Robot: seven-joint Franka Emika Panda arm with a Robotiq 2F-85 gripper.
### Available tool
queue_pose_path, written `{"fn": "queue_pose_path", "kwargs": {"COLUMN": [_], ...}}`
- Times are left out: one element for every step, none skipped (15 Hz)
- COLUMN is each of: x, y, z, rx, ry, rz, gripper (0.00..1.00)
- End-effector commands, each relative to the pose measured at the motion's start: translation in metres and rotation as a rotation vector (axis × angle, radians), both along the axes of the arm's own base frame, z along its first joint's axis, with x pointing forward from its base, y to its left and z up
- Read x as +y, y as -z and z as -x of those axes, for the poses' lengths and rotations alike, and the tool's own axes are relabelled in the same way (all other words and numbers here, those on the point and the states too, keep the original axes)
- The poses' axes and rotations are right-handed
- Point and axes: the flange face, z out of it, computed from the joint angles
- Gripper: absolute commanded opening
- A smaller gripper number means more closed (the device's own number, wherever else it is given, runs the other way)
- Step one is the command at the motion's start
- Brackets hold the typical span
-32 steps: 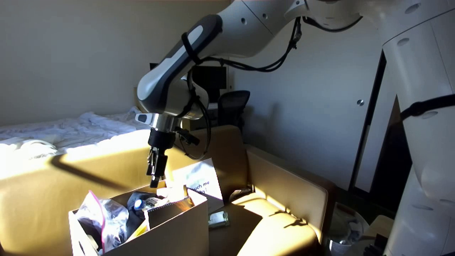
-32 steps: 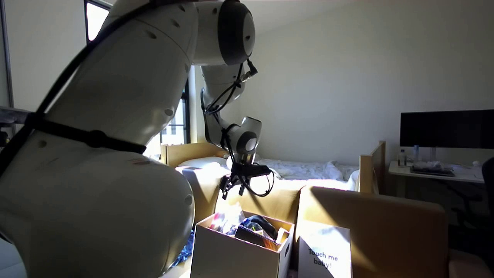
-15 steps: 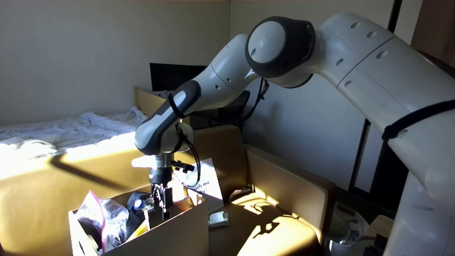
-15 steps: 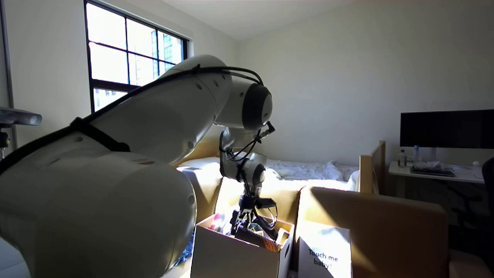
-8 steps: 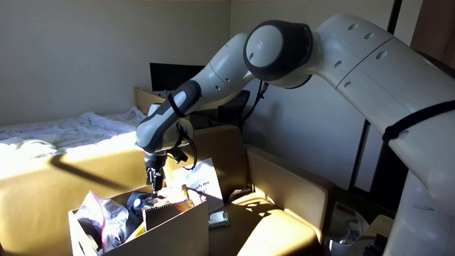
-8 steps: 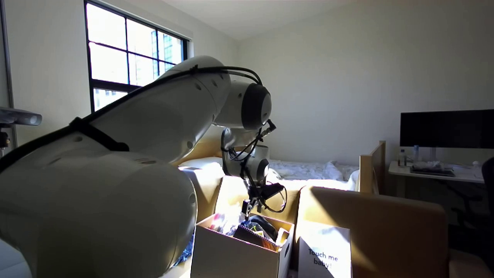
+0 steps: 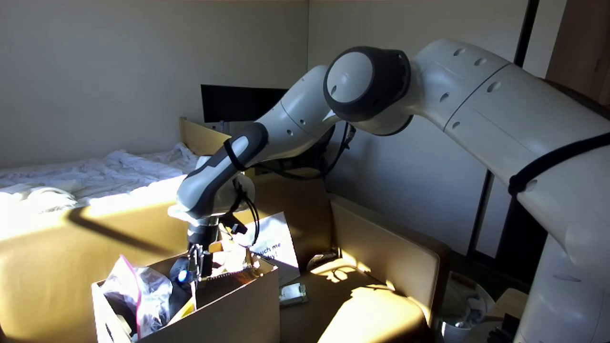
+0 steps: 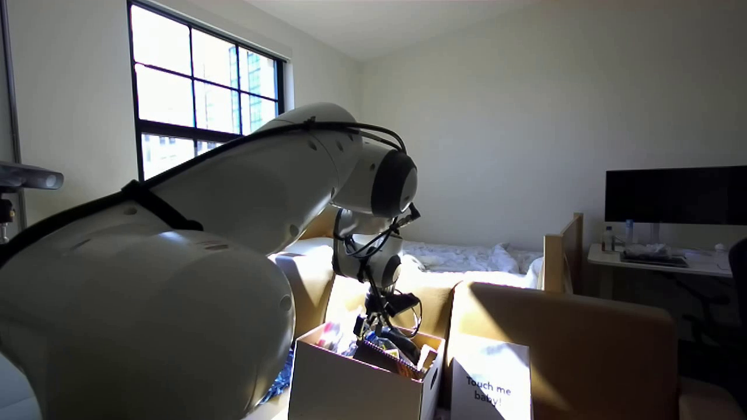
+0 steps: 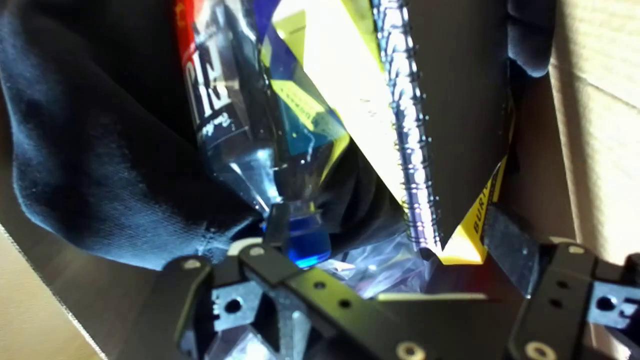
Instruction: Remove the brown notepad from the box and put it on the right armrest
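The brown notepad (image 9: pixel 465 105) stands in the box with its silver spiral edge up. It also shows in both exterior views (image 7: pixel 221 287) (image 8: pixel 373 353). The box (image 7: pixel 233 314) is a tan carton on the sofa, also in an exterior view (image 8: pixel 353 382). My gripper (image 9: pixel 392 235) is open, pointing down into the box. In the wrist view, its fingers stand apart on both sides of the notepad's lower spiral corner, with nothing visibly gripped. It shows over the box in both exterior views (image 7: pixel 200 274) (image 8: pixel 373 331). The right armrest (image 7: pixel 391 243) is at the sofa's right end.
A clear bottle with a blue cap (image 9: pixel 309 245), dark cloth (image 9: pixel 90 150) and a yellow packet (image 9: pixel 467 245) lie near the fingers. A plastic bag (image 7: pixel 147 295) fills the box's left end. A white sign (image 7: pixel 274 243) leans beside the box. A small packet (image 7: pixel 292 294) lies on the seat.
The arm came down to the box from high above. One second ago the gripper was low at the notepad, then it rose and turned. Over the last half second it has lowered again.
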Motion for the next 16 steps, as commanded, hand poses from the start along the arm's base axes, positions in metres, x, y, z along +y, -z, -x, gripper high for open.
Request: {"fn": "queue_pose_path", "kwargs": {"x": [0.005, 0.004, 0.003, 0.002, 0.002, 0.001, 0.002, 0.003, 0.001, -0.002, -0.005, -0.006, -0.007, -0.007, -0.01, -0.011], "y": [0.024, 0.029, 0.032, 0.034, 0.034, 0.033, 0.033, 0.033, 0.033, 0.035, 0.037, 0.039, 0.04, 0.042, 0.044, 0.047], "z": [-0.004, -0.005, -0.007, -0.007, -0.008, -0.006, -0.003, 0.002, 0.007, 0.011, 0.014, 0.017, 0.021, 0.025, 0.028, 0.028], "rx": [0.052, 0.064, 0.068, 0.081, 0.094, 0.138, 0.182, 0.234, 0.283, 0.33, 0.373, 0.419, 0.464, 0.508, 0.548, 0.566], "ry": [-0.041, -0.038, -0.028, -0.03, -0.032, -0.045, -0.069, -0.1, -0.122, -0.132, -0.153, -0.188, -0.212, -0.225, -0.24, -0.229], "rz": [-0.05, -0.05, -0.039, -0.043, -0.038, -0.048, -0.055, -0.063, -0.053, -0.044, -0.055, -0.072, -0.066, -0.044, -0.015, 0.0], "gripper": [1.0, 1.0, 1.0, 1.0, 1.0, 1.0, 0.85, 0.74, 0.67, 0.6, 0.54, 0.47, 0.42, 0.34, 0.7, 0.24]}}
